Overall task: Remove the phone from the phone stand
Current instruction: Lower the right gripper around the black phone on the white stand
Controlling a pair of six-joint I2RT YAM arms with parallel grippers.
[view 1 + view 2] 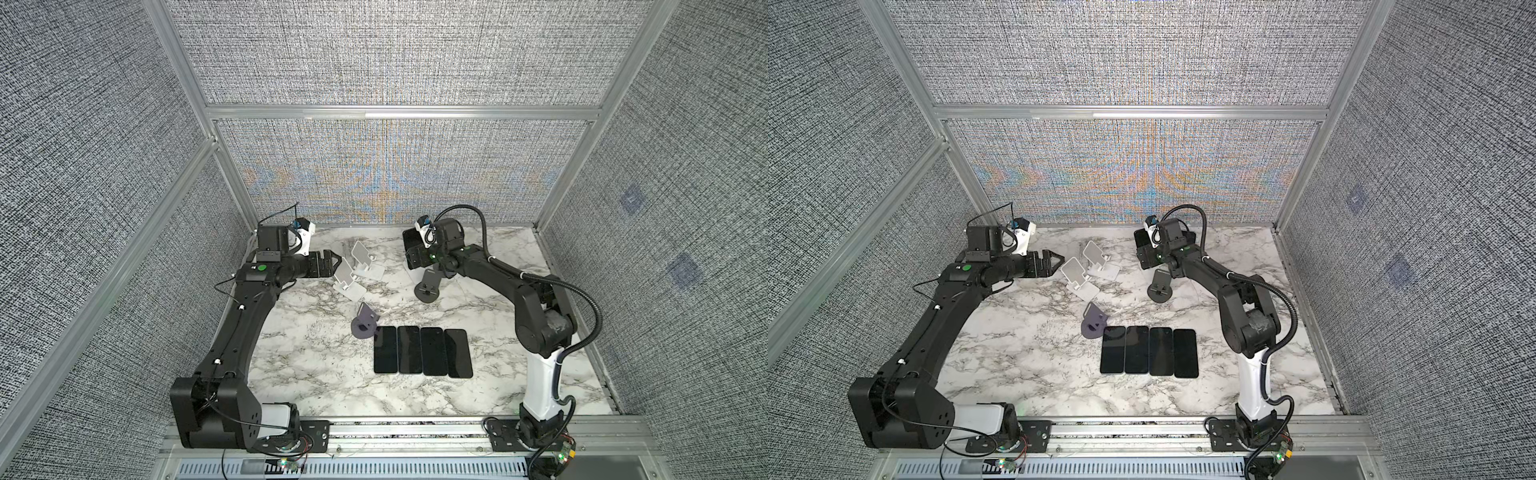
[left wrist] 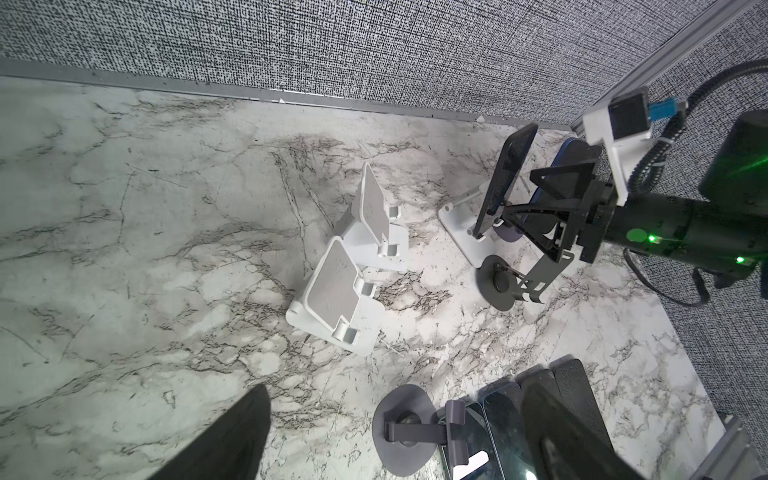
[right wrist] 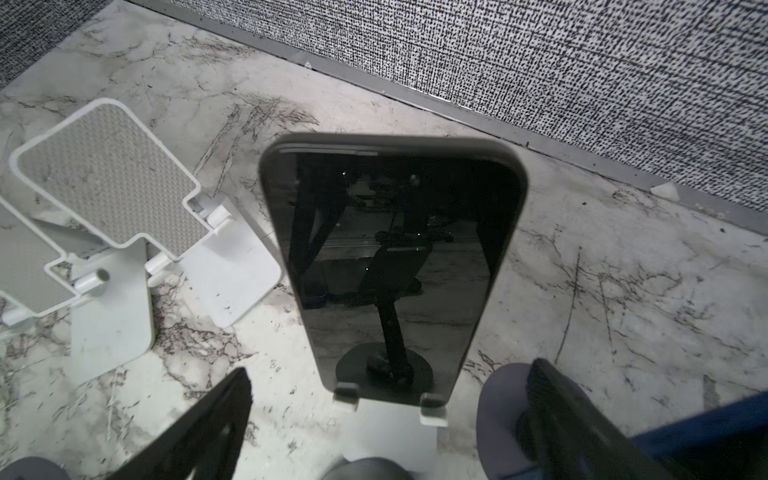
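The phone (image 3: pixel 392 266) stands tall on its white phone stand (image 3: pixel 390 432), near the back wall. Its long side goes up and down, and it leans back a little. Its dark screen looks at my right gripper (image 3: pixel 390 372). That gripper's jaws are wide apart, one on each side, not touching the phone. My left gripper (image 1: pixel 336 262) is spread wide too and holds nothing.
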